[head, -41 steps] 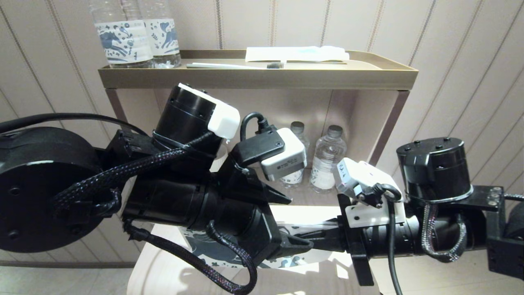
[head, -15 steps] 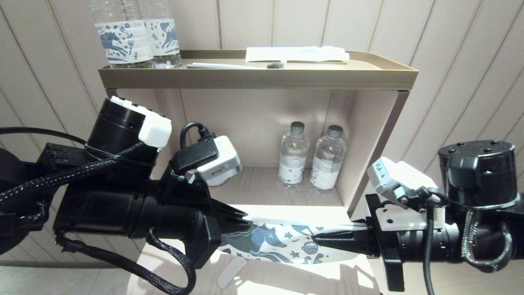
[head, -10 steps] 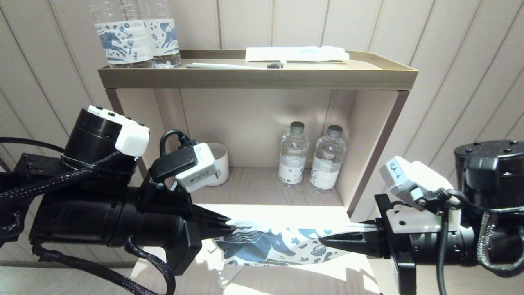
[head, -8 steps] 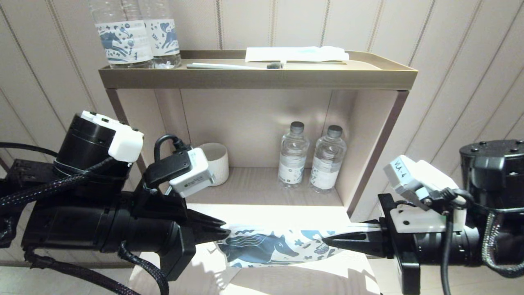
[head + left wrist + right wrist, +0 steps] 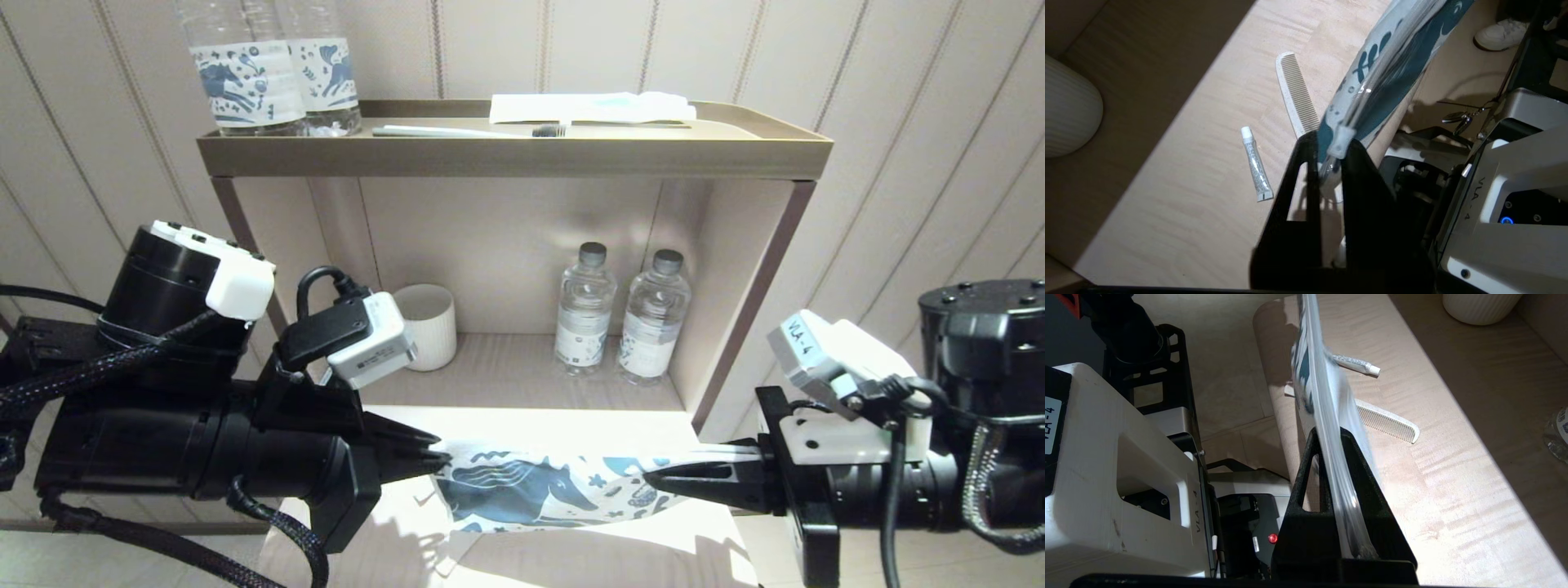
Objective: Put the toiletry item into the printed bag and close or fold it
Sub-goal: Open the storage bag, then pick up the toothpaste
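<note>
The printed bag [image 5: 535, 490], white with a dark blue horse, hangs stretched edge-up above the light wooden table [image 5: 571, 563]. My left gripper [image 5: 437, 461] is shut on its left end by the white slider [image 5: 1340, 141]. My right gripper [image 5: 653, 482] is shut on its clear right end [image 5: 1347, 506]. The white comb [image 5: 1296, 94] lies flat on the table under the bag [image 5: 1392, 61], partly covered by it. In the right wrist view the comb's [image 5: 1390, 424] toothed end sticks out beside the bag [image 5: 1310, 375]. Neither gripper touches the comb.
A small white tube [image 5: 1255, 163] lies next to the comb. A ribbed white cup [image 5: 429, 327] and two bottles [image 5: 584, 310] stand in the open shelf behind. The top tray [image 5: 514, 155] holds a toothbrush [image 5: 465, 131], a flat packet [image 5: 588, 106] and horse-label bottles [image 5: 245, 73].
Both arms have drawn apart, the left one far to the left, pulling the bag out flat between them. The cup in the shelf has come into sight.
</note>
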Controlling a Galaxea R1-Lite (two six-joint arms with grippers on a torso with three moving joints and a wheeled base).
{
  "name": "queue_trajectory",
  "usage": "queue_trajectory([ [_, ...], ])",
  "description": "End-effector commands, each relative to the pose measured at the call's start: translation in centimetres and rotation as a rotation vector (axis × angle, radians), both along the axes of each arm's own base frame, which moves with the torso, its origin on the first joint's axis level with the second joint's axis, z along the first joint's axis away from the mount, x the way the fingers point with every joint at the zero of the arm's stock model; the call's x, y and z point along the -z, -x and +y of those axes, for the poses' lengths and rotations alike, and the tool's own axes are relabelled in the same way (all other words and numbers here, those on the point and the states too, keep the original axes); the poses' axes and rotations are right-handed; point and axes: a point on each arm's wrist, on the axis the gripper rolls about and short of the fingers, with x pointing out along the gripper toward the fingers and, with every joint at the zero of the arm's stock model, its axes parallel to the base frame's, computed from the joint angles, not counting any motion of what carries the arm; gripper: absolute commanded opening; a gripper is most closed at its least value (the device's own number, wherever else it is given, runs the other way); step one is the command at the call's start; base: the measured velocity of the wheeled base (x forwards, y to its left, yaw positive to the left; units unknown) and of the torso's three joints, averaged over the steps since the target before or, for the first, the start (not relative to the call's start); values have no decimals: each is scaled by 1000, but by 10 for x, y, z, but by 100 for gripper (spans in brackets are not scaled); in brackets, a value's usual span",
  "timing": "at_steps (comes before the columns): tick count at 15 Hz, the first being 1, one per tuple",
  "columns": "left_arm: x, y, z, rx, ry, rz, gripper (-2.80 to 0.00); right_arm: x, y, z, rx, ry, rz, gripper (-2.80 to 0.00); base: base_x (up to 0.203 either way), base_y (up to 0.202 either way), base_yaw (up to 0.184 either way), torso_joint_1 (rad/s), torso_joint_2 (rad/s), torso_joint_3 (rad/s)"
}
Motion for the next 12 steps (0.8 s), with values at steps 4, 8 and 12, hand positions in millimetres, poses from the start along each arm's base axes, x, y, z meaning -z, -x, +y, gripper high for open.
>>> queue_trajectory([
  [4,3,-2,-2,21,-9,1,0,0,-2,2,-23,-6,3,-280,0,0,0,0,0,0],
  [8,6,-4,-4,52,2,26,0,0,-3,4,-41,-11,5,-280,0,0,0,0,0,0],
  [12,4,-7,-7,65,18,22,-280,2,-5,6,-51,-10,15,-280,0,0,0,0,0,0],
])
